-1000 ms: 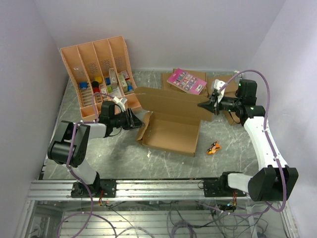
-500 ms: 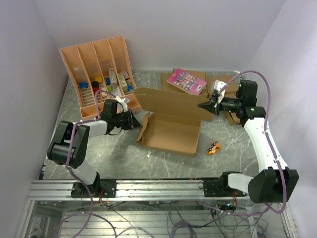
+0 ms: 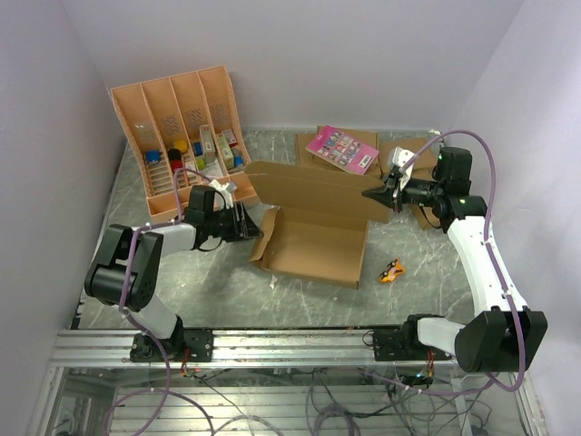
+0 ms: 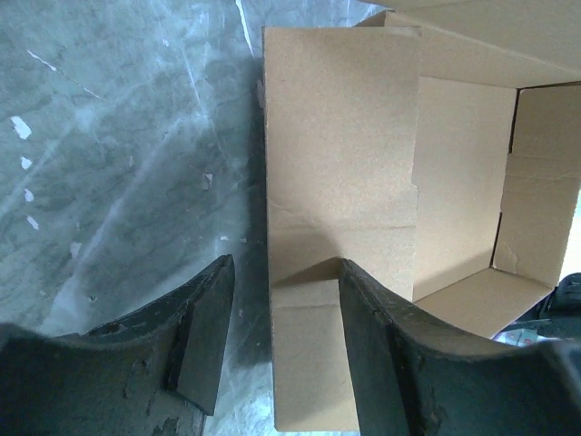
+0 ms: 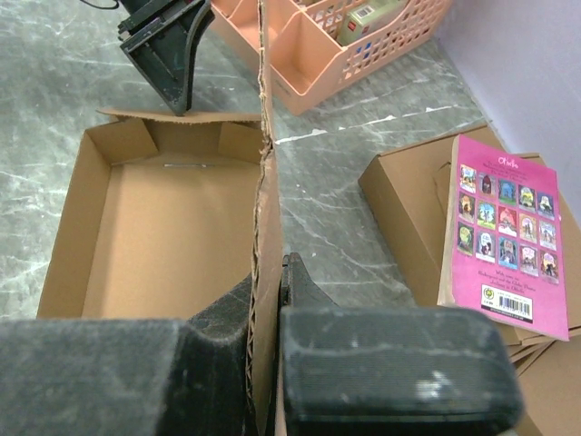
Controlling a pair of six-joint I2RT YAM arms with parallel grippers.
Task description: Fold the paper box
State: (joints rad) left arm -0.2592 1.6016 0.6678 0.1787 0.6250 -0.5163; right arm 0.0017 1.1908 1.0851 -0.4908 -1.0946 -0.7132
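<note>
The paper box (image 3: pixel 313 241) is a large brown cardboard tray lying open in the middle of the table, its wide lid flap (image 3: pixel 313 193) standing up at the back. My right gripper (image 3: pixel 374 193) is shut on the right edge of that lid flap (image 5: pixel 266 218), which runs edge-on between its jaws. My left gripper (image 3: pixel 251 222) is open at the box's left end, its jaws astride the left side flap (image 4: pixel 340 227). The right fingertip (image 4: pixel 363 309) rests on the flap; the left one (image 4: pixel 204 327) is over the table.
An orange-tan compartment tray (image 3: pixel 177 136) with small items leans at the back left. Smaller brown boxes (image 3: pixel 349 150) with a pink booklet (image 3: pixel 342 148) on top lie at the back right. A small orange object (image 3: pixel 391 271) lies right of the box.
My left gripper has moved down slightly at the box's left flap, and its jaws have opened a little wider. The right gripper has stayed still, holding the lid flap.
</note>
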